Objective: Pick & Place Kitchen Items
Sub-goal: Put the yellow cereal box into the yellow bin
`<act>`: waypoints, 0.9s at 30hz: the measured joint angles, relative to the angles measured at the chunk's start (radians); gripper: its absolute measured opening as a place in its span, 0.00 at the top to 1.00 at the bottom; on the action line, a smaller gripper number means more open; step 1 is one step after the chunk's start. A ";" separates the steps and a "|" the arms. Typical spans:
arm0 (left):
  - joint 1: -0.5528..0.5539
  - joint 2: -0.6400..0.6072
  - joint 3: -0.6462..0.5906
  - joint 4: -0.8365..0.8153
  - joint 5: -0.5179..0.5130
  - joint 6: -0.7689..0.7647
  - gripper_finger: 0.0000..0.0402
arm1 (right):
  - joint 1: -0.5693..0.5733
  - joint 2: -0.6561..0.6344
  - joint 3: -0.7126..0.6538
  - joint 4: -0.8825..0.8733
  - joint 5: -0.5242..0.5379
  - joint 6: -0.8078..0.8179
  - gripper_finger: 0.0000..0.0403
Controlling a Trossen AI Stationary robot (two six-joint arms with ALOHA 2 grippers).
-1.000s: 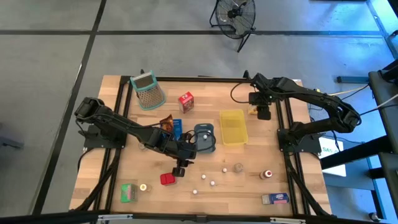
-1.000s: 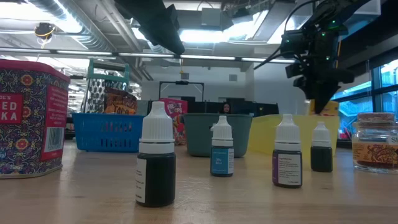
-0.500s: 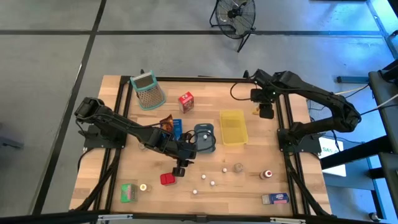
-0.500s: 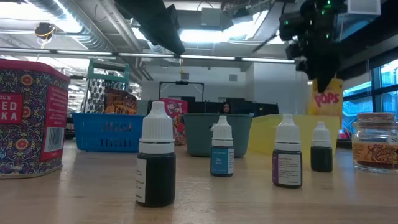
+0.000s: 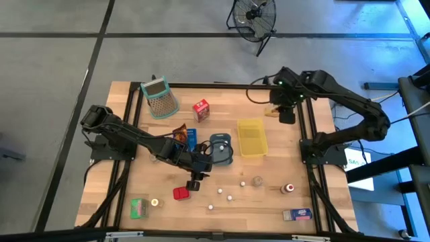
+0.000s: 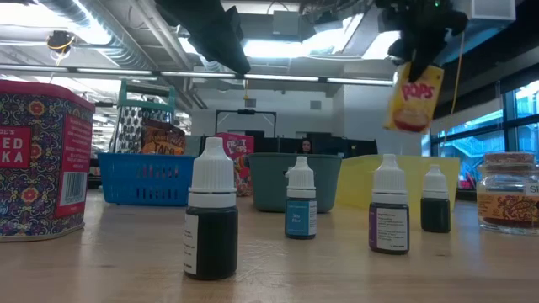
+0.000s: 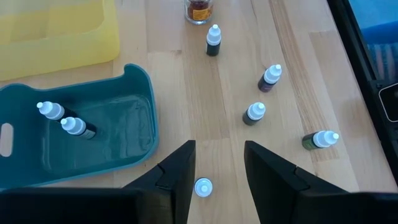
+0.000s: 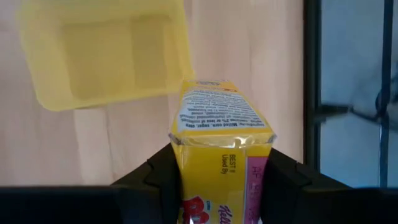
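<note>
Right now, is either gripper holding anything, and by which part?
The right gripper holds the yellow carton by its two sides, lifted clear of the table. The left gripper holds nothing; a white-capped bottle stands on the table well below its open fingers.

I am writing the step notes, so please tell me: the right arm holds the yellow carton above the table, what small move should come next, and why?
Probably carry it sideways toward the yellow tray, then lower. The right end effector is shut on the yellow carton and holds it clear of the table; the tray lies open and empty just beside, not yet under it. The left end effector waits over a small bottle.
</note>
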 joint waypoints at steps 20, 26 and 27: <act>-0.001 0.001 -0.029 0.002 0.000 -0.010 0.67 | 0.205 0.177 0.048 0.091 -0.001 0.015 0.60; -0.001 0.001 -0.029 0.013 0.000 -0.006 0.67 | 0.242 0.187 0.099 0.112 -0.012 0.016 0.60; -0.001 0.001 -0.029 0.013 0.000 -0.003 0.67 | 0.245 0.193 0.099 0.121 -0.024 0.015 0.60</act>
